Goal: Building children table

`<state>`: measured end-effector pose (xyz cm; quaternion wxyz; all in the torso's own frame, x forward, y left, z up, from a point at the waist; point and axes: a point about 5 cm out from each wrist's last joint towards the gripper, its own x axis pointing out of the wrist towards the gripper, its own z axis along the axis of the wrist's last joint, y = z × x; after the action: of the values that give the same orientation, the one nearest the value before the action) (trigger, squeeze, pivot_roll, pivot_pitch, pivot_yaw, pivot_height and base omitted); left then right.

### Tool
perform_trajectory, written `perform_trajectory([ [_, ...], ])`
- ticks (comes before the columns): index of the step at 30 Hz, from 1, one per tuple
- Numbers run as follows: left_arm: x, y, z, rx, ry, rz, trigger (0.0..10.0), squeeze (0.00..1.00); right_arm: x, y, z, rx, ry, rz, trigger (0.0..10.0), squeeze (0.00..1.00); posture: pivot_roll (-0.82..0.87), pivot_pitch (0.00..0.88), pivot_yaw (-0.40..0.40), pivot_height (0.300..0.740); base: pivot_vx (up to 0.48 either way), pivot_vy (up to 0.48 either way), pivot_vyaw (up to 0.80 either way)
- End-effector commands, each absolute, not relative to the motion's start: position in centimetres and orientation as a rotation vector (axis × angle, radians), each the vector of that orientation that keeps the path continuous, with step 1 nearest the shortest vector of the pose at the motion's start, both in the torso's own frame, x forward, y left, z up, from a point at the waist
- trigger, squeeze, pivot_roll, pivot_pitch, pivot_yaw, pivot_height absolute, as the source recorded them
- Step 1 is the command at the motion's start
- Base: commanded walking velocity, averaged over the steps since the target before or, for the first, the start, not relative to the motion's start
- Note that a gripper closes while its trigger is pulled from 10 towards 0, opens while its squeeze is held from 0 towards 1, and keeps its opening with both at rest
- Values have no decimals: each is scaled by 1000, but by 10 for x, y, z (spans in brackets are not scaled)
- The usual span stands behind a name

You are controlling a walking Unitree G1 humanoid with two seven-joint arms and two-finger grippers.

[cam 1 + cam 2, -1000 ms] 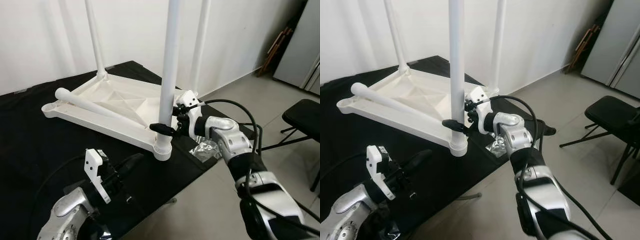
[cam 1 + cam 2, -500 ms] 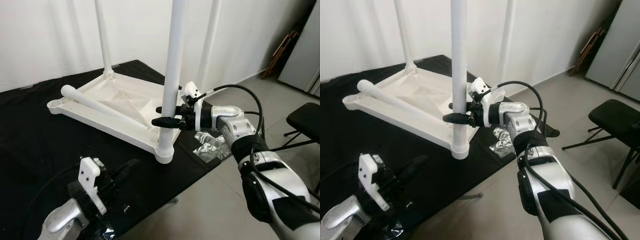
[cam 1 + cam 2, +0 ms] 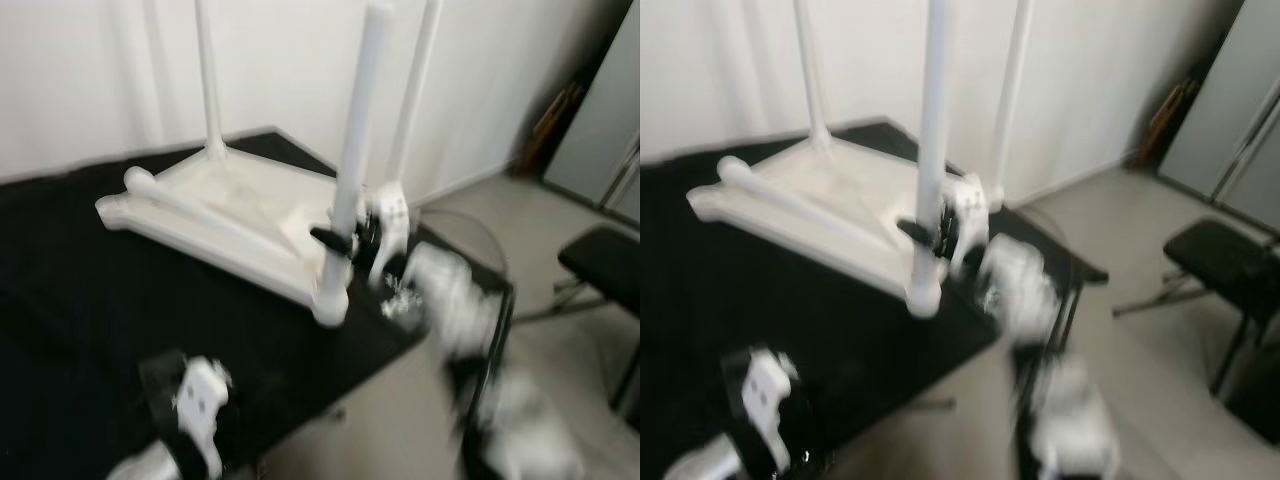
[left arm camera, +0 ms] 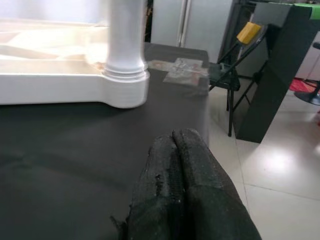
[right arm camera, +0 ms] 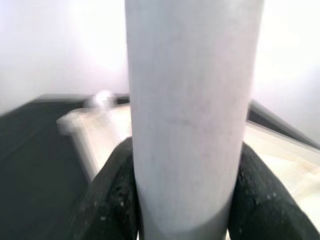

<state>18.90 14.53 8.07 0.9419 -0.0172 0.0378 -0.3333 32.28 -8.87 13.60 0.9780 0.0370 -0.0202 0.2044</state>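
Note:
A white children's table top lies upside down on a black cloth. Its near corner leg stands upright in its socket. My right gripper is shut on this leg low down, with one black finger pressed on each side of it. Two more legs stand at the far corners. A loose leg lies across the underside of the top. My left gripper hangs shut and empty just above the cloth, short of the near corner socket. Both eye views are blurred.
A crumpled clear plastic bag lies on the cloth by its right edge. A black chair and a grey cabinet stand on the tiled floor to the right. A dark panel leans beyond the cloth's edge.
The head camera has shifted and the picture has gone blurry. My right gripper stays clamped on the near leg. My left arm has sunk lower in view.

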Motion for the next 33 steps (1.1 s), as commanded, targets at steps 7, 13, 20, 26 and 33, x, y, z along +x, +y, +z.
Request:
perform_trajectory([
  [7, 194, 150, 72, -40, 94, -675, 10000, 0, 303, -103, 63, -88, 289, 286, 0, 0, 46, 0, -32, 740, 0, 0, 0],
  [13, 195, 154, 66, -22, 90, -636, 10000, 0, 304, -107, 68, -114, 314, 319, 10000, 0, 57, 0, -32, 740, 0, 0, 0],
  [20, 203, 163, 63, -33, 67, -539, 10000, 0, 324, -119, 113, -156, 173, 715, 10000, 1000, 67, 0, -27, 740, 0, 0, 0],
  [26, 211, 171, 61, -55, 64, -501, 10000, 0, 348, -139, 136, -201, 117, 837, 10000, 0, 70, 0, -30, 740, 0, 0, 0],
  [33, 218, 175, 60, -85, 54, -472, 10000, 0, 362, -144, 152, -188, 105, 928, 10000, 0, 75, 0, -37, 740, 0, 0, 0],
])
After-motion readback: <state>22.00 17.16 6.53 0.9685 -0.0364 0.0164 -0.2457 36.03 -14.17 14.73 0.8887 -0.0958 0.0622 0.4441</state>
